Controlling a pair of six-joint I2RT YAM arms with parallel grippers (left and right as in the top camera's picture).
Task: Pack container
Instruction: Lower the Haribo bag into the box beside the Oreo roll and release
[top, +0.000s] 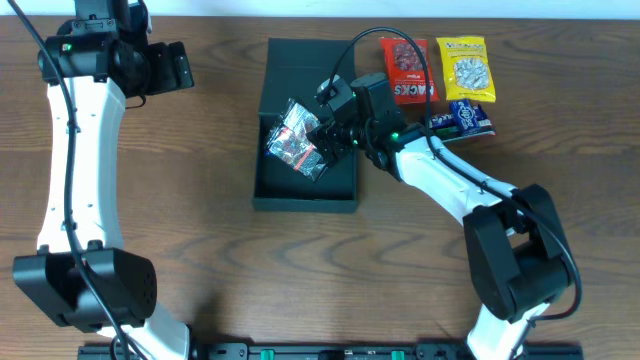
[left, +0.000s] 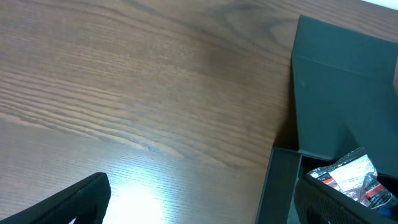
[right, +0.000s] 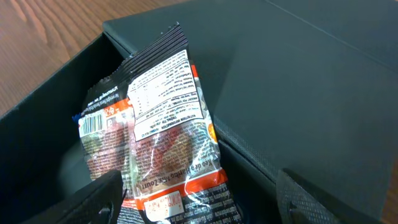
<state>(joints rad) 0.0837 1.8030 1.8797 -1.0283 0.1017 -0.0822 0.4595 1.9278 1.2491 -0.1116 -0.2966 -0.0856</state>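
Fingers of the left gripper (top: 182, 68) are standing wide apart over the bare wooden desk (top: 200, 200), holding nothing; those of the right gripper (right: 196, 205) are also standing apart, straddling a clear snack packet (top: 297, 138) with a gap showing on one side, so no clamping is visible; the container (top: 305, 203), dark and low-walled, is sitting at the desk's middle, its flap lid (top: 300, 65) lying open and flat on the far side; the clear snack packet, printed red and black, is lying tilted inside the container toward its left wall; right of the container, a yellow packet (top: 467, 68), a red packet (top: 407, 68) and a smaller blue packet (top: 465, 120) are resting on the desk, the blue one nearer than the other two.
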